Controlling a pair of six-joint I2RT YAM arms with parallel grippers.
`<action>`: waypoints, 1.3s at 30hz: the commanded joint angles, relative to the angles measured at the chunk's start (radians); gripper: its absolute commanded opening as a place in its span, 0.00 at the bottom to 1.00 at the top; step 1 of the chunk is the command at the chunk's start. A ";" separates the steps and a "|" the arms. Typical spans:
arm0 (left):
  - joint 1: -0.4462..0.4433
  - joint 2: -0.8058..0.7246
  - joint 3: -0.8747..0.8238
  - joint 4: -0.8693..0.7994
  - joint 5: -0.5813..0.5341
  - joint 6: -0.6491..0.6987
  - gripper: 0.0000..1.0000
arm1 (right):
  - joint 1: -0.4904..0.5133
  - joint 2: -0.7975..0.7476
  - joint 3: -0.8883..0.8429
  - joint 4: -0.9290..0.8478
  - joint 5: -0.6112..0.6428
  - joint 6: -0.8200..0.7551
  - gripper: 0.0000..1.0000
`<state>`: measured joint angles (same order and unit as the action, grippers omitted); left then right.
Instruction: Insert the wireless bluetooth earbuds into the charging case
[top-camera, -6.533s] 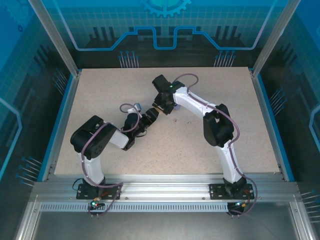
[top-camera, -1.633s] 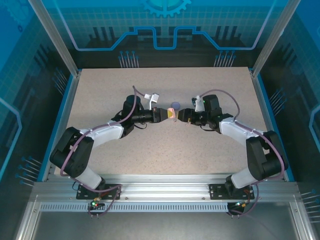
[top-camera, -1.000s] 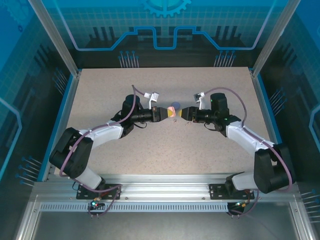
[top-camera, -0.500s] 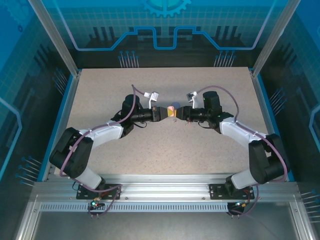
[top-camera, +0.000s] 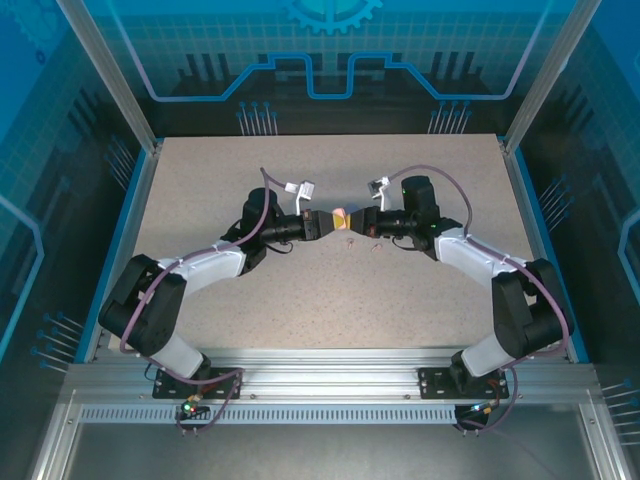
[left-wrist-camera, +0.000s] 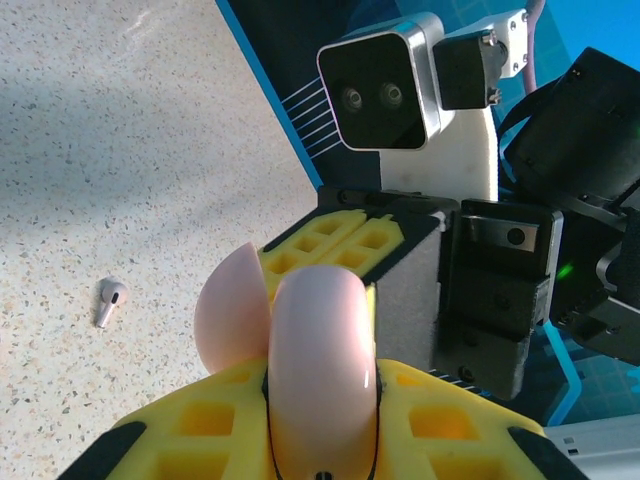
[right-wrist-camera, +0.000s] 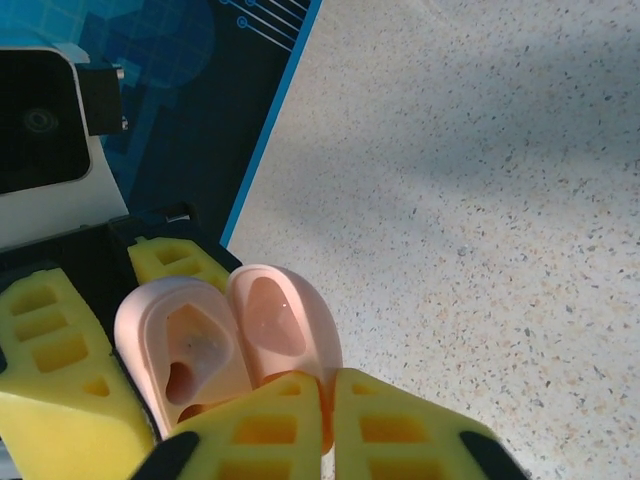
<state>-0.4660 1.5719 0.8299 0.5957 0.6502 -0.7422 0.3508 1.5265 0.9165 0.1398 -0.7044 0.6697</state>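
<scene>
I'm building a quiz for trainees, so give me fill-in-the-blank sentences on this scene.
The charging case held between the two arms is coloured ___. Its lid stands ___. Two earbuds lie loose on the ___.
Missing words: pink; open; table.

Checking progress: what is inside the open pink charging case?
The pink charging case shows moulded wells that look empty; its lower part is covered by the right tool.
</scene>
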 joint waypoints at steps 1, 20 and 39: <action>-0.013 0.004 0.025 0.048 0.050 -0.014 0.00 | 0.013 0.014 0.037 0.008 0.008 -0.006 0.01; 0.101 -0.129 0.191 -0.485 0.019 0.263 0.94 | -0.003 -0.029 0.205 -0.488 0.308 -0.479 0.00; 0.086 0.320 0.745 -1.273 0.382 0.753 0.79 | 0.016 -0.035 0.250 -0.531 0.293 -0.715 0.00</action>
<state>-0.3508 1.8610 1.5124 -0.5289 0.9573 -0.0853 0.3531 1.5082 1.1286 -0.3660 -0.4000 -0.0132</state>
